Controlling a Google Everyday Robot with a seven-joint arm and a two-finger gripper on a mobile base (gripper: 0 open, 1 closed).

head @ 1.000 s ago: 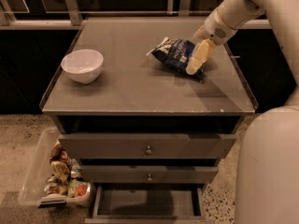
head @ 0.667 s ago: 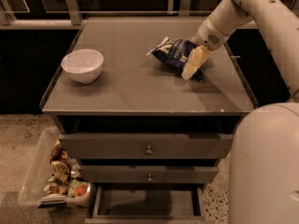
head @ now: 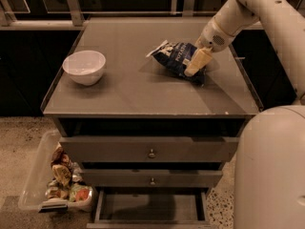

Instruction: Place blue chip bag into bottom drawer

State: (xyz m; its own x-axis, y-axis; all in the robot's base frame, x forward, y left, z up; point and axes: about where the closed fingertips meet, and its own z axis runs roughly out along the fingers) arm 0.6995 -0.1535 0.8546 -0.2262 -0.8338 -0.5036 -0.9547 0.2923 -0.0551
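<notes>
Down on the blue chip bag (head: 174,56) rests the gripper (head: 196,63); whether it pinches or stands spread, I cannot tell. The bag lies just right of the middle of the tabletop (head: 133,92), bare surface before it, bottom drawer (head: 152,207) open below; navy, crinkled, white-lettered.

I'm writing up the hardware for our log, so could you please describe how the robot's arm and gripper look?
The arm is smooth, off-white, with rounded tubular links and a round joint cap near the wrist; no cables or markings show. The gripper, at the blue chip bag on the cabinet top, is cream-yellow and tapered.
</notes>
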